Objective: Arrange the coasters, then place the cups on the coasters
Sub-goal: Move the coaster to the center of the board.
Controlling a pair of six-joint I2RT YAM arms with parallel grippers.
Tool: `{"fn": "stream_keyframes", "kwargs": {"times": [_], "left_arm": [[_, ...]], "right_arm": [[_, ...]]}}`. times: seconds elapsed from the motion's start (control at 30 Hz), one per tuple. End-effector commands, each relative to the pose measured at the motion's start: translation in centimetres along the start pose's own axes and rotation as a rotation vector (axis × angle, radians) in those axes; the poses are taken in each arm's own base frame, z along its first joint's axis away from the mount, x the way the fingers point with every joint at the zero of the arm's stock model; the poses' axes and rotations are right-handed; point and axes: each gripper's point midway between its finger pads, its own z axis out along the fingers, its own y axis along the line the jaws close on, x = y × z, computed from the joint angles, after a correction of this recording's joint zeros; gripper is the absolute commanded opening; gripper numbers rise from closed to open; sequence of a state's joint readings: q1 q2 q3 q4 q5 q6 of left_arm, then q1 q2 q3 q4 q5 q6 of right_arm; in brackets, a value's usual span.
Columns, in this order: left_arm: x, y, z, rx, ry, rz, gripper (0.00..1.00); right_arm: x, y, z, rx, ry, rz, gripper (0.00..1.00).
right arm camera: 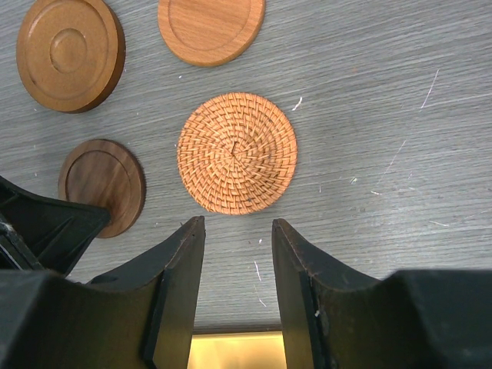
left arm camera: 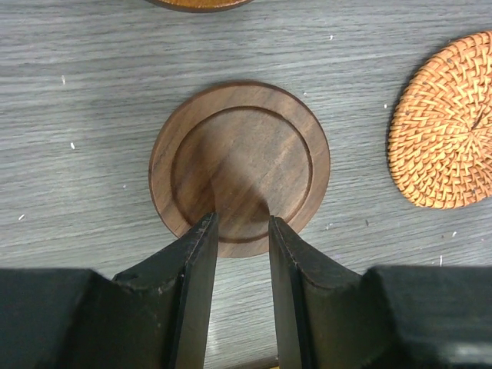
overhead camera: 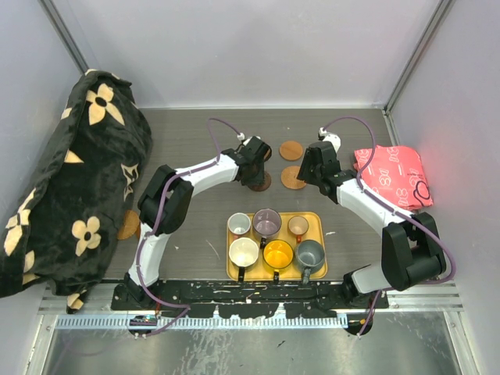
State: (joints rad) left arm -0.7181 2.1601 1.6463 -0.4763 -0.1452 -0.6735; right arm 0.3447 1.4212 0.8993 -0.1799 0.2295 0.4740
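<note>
Jaws apart and empty, left gripper (left arm camera: 242, 223) over a dark rimmed round wooden coaster (left arm camera: 240, 154), right gripper (right arm camera: 238, 223) over an orange woven coaster (right arm camera: 237, 152); red cloth (overhead camera: 391, 176) print illegible.

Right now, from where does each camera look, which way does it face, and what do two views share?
Top external: above and behind the robot, looking down on the table; the left arm and right arm show.
Left wrist: looks down at the dark wooden coaster; the open left claw shows.
Right wrist: looks down at the woven coaster; the open right claw shows.
Shared: both wrist views show those two coasters.
</note>
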Motion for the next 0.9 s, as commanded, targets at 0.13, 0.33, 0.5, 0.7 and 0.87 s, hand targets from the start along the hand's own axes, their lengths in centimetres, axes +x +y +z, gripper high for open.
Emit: {"fn": "stream_keyframes", "kwargs": {"times": [0.13, 0.33, 0.5, 0.7, 0.87], "left_arm": [[1.2, 2.9, -0.2, -0.117, 0.047, 0.017, 0.35], [0.8, 2.8, 0.3, -0.116, 0.042, 0.018, 0.36], [0.4, 2.7, 0.7, -0.115, 0.038, 0.015, 0.36], [-0.2, 2.3, 0.4, -0.094, 0.021, 0.018, 0.37], [-1.2, 1.6, -0.5, -0.067, -0.01, 0.019, 0.37]], "right_arm": [[-1.7, 0.8, -0.2, -0.029, -0.054, 0.025, 0.46], [-1.7, 0.8, -0.2, -0.03, -0.055, 0.025, 0.46], [-1.6, 0.8, -0.1, -0.028, -0.051, 0.024, 0.46], [-1.5, 0.8, 0.0, -0.027, -0.05, 0.025, 0.46], [-1.5, 0.8, 0.0, -0.027, -0.051, 0.025, 0.46]]}}
